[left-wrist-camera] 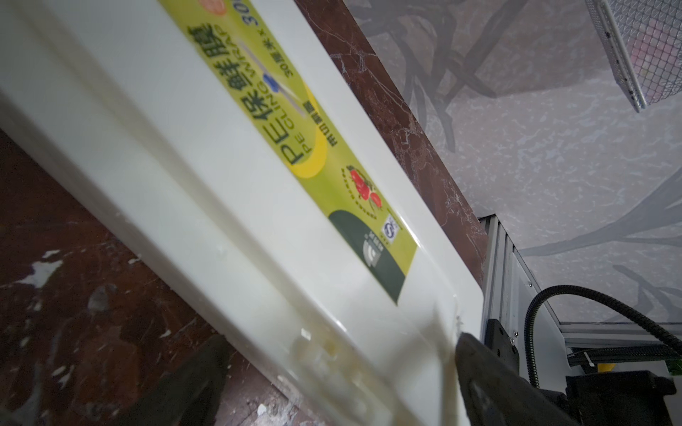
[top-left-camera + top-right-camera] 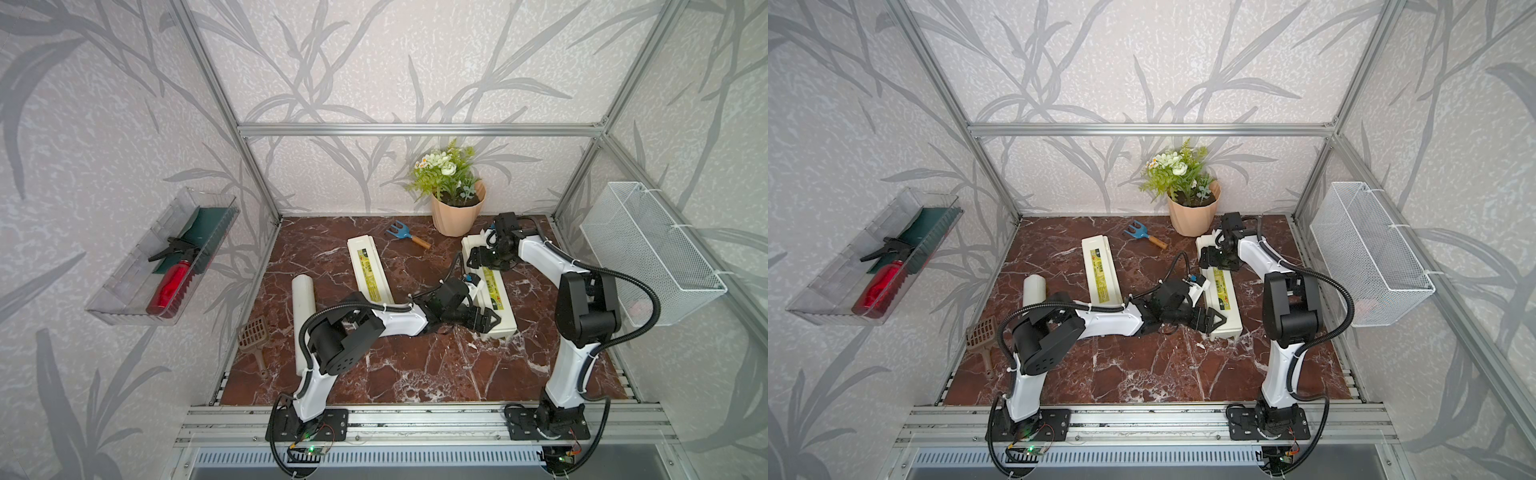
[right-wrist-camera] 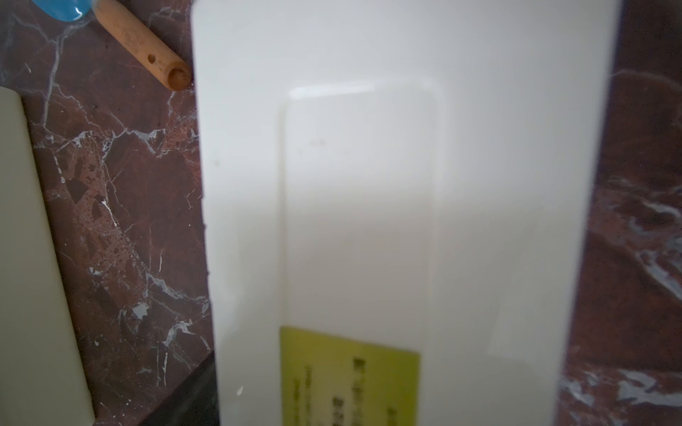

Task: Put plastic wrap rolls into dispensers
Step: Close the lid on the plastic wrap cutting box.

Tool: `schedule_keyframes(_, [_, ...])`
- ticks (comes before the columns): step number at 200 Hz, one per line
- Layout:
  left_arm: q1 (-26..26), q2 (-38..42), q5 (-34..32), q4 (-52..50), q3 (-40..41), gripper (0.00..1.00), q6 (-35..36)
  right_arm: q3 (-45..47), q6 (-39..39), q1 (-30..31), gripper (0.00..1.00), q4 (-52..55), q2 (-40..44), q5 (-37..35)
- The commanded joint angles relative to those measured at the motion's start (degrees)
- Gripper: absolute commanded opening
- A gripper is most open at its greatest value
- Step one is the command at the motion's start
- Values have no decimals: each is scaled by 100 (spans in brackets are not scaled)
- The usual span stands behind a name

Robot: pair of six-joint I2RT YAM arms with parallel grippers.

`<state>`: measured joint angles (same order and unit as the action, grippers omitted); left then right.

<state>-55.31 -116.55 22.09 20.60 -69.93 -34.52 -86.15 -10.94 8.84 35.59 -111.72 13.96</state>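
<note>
I am tending the closed dispenser [image 2: 493, 289] beside the flower pot [image 2: 455, 218], left gripper [image 2: 485, 321] spread wide astride its end farthest from the pot, right gripper [image 2: 484, 259] over its pot end, jaws wide apart; next, I reckon, I am going to need the roll [image 2: 302, 303] lying beyond the other dispenser [image 2: 370, 270] from the pot.

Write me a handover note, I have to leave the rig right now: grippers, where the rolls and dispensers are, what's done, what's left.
Left gripper: jaws spread astride the near end of the right-hand dispenser; grip unclear.
Right gripper: over that box's far end; jaws wide apart.
Middle dispenser: lid shut, neither arm on it.
One roll lies on the table, far left; no second roll is visible.
Done: no loaded roll can be confirmed.
Left: load the loose roll; check inside both boxes.
</note>
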Motion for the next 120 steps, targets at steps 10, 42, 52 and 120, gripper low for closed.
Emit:
schedule_keyframes(10, [23, -96, -128, -132, -9, 95, 63, 142, -34, -5, 64, -170, 96, -134])
schedule_keyframes(42, [20, -253, -58, -329, -159, 93, 142, 256, 92, -21, 64, -372, 173, -174])
schedule_keyframes(52, [16, -302, -38, -390, -204, 91, 154, 324, 92, -23, 64, -459, 203, -174])
schedule_keyframes(120, [20, -556, -89, -1051, -533, 82, 392, 354, 76, -81, 83, -554, 153, 27])
